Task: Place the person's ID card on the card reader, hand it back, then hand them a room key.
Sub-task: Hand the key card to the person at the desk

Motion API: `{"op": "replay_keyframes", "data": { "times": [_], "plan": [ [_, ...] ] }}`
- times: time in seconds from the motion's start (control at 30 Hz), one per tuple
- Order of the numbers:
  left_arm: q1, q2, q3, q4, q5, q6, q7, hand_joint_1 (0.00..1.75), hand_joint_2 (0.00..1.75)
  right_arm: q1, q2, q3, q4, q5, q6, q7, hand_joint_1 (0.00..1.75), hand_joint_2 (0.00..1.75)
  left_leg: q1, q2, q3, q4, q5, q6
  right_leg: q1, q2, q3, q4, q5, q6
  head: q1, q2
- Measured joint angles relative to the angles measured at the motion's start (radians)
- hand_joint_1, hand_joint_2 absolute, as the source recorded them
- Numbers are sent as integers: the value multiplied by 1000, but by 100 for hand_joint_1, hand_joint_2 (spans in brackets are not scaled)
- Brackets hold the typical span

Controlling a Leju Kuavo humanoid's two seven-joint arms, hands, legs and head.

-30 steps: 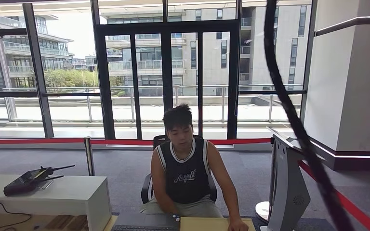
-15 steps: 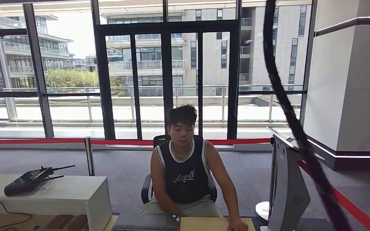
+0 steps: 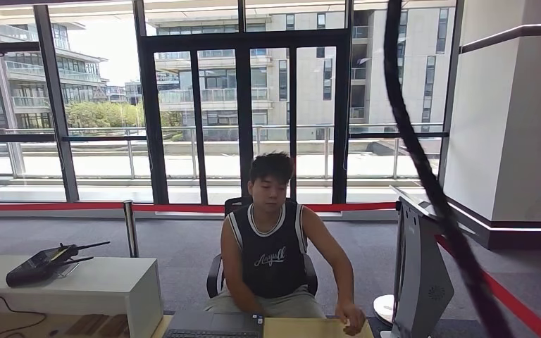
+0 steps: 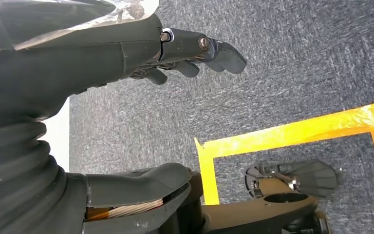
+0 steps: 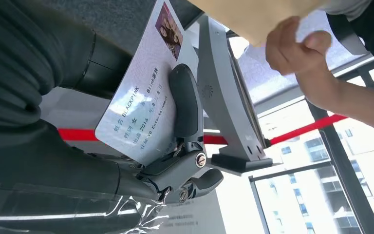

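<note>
In the right wrist view my right hand [image 5: 175, 146] holds the white ID card [image 5: 141, 97], thumb pressed across its printed face; a small photo shows on the card. The grey floor stand [image 5: 226, 102] rises just beyond the card, also seen in the head view as the stand [image 3: 419, 274] at right. The person [image 3: 271, 246] sits behind the desk, and the person's hand [image 5: 294, 44] is curled near the card. My left hand [image 4: 175, 53] hangs over grey carpet, fingers spread and holding nothing.
A tan desk surface [image 3: 310, 328] and a dark keyboard [image 3: 211, 327] lie at the head view's lower edge. A white counter [image 3: 63, 285] carries a black device [image 3: 42, 264]. A black cable [image 3: 423, 169] crosses the view. Yellow floor tape [image 4: 292, 134] marks the carpet.
The person's hand has lifted off the desk and moved right, toward the floor stand; their head has tilted slightly. The camera has held still.
</note>
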Motion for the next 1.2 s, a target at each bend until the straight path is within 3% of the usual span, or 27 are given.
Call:
{"op": "replay_keyframes", "data": {
  "times": [0.37,0.93,0.97,1.0,1.07,1.1,1.13,1.2],
  "plan": [
    [-27,-6,-9,0,-39,-31,20,0,175,-69,69,37,1,64,142,8,175,175,1,0,0,0,0,0,1,0,0,0,0,0,0,0],
    [-55,-14,-56,0,-76,-59,39,0,175,-158,146,86,96,78,158,75,175,175,0,0,-2,0,1,0,1,0,-1,0,0,0,0,0],
    [-55,-14,-57,0,-76,-60,38,0,175,-162,146,87,100,79,157,76,157,175,0,0,-2,0,1,0,1,0,-2,0,0,0,0,0],
    [-56,-14,-59,0,-76,-60,38,0,175,-166,147,88,105,81,157,77,113,175,0,0,-2,0,1,0,1,0,-2,0,0,0,0,0],
    [-56,-14,-60,0,-75,-60,36,0,175,-170,148,90,112,84,152,80,26,87,0,0,-2,0,1,0,1,0,-2,0,0,0,0,0],
    [-56,-14,-60,0,-75,-60,35,0,175,-170,148,91,115,85,149,83,0,44,0,0,-2,0,1,0,1,0,-2,0,0,0,0,0],
    [-56,-14,-60,0,-74,-60,35,0,175,-171,149,92,117,85,146,87,0,0,0,0,-2,0,1,0,1,0,-2,0,0,0,0,0],
    [-56,-14,-60,0,-73,-61,35,0,175,-171,150,94,122,87,141,93,0,0,0,0,-2,0,1,0,1,0,-2,0,0,0,0,0]
  ]
}}
